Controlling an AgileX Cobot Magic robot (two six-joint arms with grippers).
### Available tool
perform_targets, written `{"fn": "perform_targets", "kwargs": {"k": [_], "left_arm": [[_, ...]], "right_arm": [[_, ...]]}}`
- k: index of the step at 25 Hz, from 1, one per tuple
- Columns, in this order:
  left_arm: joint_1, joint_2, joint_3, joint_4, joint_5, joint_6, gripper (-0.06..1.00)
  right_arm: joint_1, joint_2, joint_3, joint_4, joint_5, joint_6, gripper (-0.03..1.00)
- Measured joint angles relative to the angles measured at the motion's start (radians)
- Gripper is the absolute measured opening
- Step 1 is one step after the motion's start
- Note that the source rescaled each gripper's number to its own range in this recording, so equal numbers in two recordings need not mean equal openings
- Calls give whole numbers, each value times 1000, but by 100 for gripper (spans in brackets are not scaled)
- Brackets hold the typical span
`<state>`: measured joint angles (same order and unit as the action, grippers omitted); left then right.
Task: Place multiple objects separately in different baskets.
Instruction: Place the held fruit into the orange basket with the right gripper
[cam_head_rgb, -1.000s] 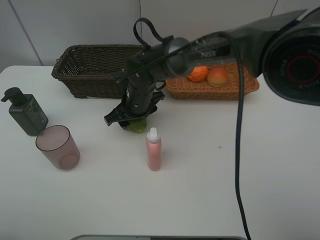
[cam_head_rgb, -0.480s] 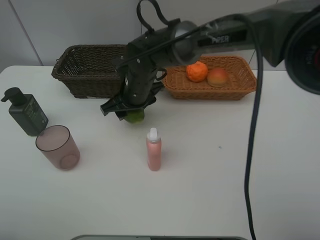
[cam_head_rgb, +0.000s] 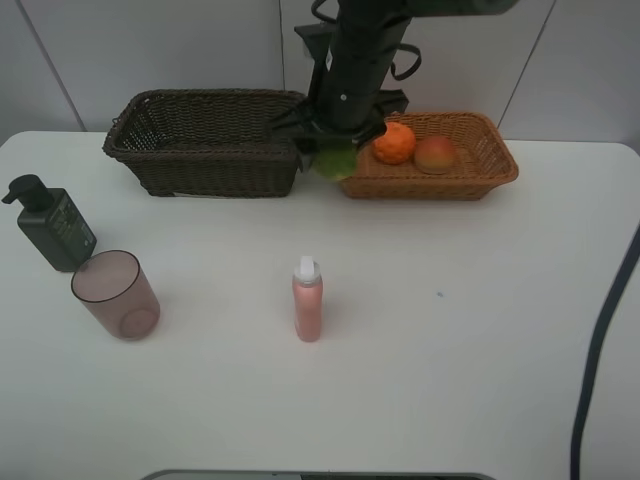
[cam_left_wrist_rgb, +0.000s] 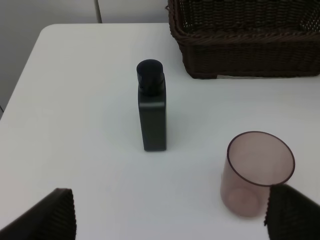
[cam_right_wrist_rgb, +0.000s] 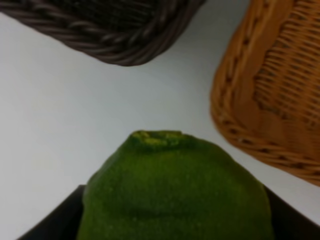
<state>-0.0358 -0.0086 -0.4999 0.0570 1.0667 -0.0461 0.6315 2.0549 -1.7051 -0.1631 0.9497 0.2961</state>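
Three fruits (cam_head_rgb: 395, 143) (cam_head_rgb: 435, 154), green fruit (cam_right_wrist_rgb: 175, 190) seemingly gripped; two baskets (cam_head_rgb: 205, 172) (cam_head_rgb: 430, 187), bottles (cam_head_rgb: 57, 228) (cam_head_rgb: 308, 308); one cup (cam_head_rgb: 118, 297).

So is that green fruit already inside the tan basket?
No, the green fruit is held in the air just outside the tan basket, over the white tabletop.

We only get upper part of green round fruit (cam_right_wrist_rgb: 175, 192) in right wrist view, rest cut off, bit blurry. Right gripper (cam_head_rgb: 335, 150) jaws mostly hidden behind it. Left gripper (cam_left_wrist_rgb: 170, 215): we see just fingertips (cam_left_wrist_rgb: 50, 217) poking in. Dark brown basket (cam_left_wrist_rgb: 245, 45) cropped too.
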Motion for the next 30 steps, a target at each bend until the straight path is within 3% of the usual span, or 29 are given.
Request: {"fn": "perform_targets", "kwargs": {"k": [7,15,30], "left_arm": [[0,0,0,0,0,0,98],[0,0,0,0,0,0,98],[0,0,0,0,0,0,98]], "right_arm": [[-152,-16,0,1,-9,-20,43],[-280,-12,0,1,-117,-20,43],[-303,146,0,26,-285,-20,43]]}}
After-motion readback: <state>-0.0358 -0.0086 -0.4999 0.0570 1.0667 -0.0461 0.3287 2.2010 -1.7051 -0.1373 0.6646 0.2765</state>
